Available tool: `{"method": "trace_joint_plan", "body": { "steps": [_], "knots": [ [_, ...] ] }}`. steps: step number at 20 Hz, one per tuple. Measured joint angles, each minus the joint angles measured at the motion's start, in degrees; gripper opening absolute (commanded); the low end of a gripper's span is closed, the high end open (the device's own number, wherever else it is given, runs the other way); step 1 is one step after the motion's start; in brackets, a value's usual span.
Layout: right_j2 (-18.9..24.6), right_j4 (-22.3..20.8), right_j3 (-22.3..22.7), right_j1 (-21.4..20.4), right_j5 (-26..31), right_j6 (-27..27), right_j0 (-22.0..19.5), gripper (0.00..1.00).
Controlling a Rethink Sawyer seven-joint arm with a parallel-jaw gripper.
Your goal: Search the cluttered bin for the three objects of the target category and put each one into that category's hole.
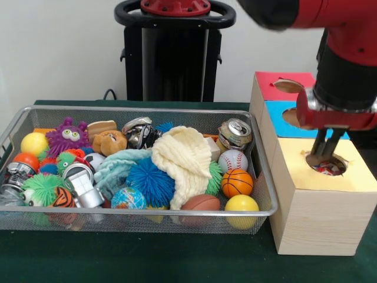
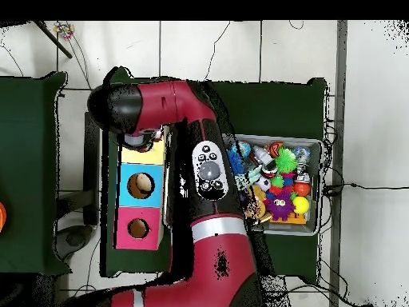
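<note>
My gripper (image 1: 321,157) hangs straight down over the yellow-topped wooden box (image 1: 359,177), with its tip down through the round hole (image 1: 339,160). A white bundle flecked red and blue (image 1: 330,170) shows inside that hole, beside the fingers. The wire mesh bin (image 1: 141,109) stands to the left of the boxes, full of toys. I see no other flecked bundle among them. In the overhead view the arm covers the gripper and most of the yellow top (image 2: 157,152); the bin (image 2: 320,185) lies to the arm's right.
The blue-topped box (image 1: 277,111) and red-topped box (image 1: 268,79) stand behind the yellow one, each with a hole. A cream knitted cloth (image 1: 185,156), a blue spiky ball (image 1: 150,180), a basketball (image 1: 237,183), a baseball (image 1: 232,160) and cans fill the bin.
</note>
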Motion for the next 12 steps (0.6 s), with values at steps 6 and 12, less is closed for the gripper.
{"method": "trace_joint_plan", "body": {
  "steps": [6,12],
  "knots": [
    [0.2,0.0,-0.1,-3.0,2.6,0.0,-0.6,0.0],
    [0.2,-0.1,-0.1,-5.0,2.6,0.0,-2.0,0.0]
  ]
}}
